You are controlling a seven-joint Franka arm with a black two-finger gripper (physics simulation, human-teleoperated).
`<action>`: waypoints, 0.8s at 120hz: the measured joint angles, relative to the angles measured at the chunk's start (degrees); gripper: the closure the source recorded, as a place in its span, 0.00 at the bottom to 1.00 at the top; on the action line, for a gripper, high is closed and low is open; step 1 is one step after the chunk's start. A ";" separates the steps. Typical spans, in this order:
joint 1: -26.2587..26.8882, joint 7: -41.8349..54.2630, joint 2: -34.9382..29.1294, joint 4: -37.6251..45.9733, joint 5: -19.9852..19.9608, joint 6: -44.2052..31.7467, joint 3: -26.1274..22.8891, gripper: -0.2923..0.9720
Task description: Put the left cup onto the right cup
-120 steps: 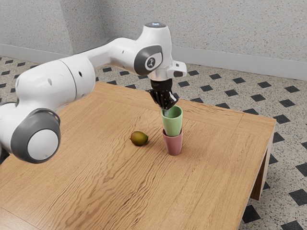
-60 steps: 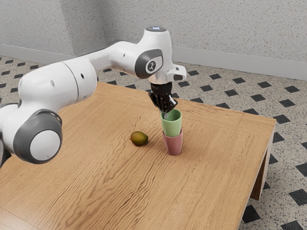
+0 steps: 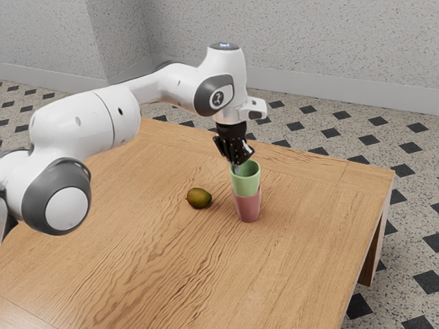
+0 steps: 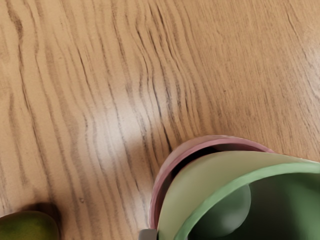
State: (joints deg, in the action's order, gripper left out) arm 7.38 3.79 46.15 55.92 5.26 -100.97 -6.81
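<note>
Currently I count two cups and one fruit (image 3: 199, 198) on the table (image 3: 137, 260). The green cup (image 3: 245, 179), smooth and tapered, stands upright nested in the pink cup (image 3: 247, 208), with my end effector (image 3: 238, 159) pinching its rim. Against one second ago, it sits deeper in the pink cup.

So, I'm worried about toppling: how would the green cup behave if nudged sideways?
Probably stiff: the green cup shows a round, undeformed rim in the gripper's pinch. Nested in the pink cup, it likely won't slide off alone; rather, the tall, narrow-based stack might tip together.
</note>
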 joint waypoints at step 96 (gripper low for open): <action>0.64 -0.38 -1.86 0.15 -0.82 -0.36 0.09 0.30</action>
State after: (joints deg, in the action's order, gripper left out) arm 8.02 3.41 44.29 56.07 4.43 -101.33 -6.72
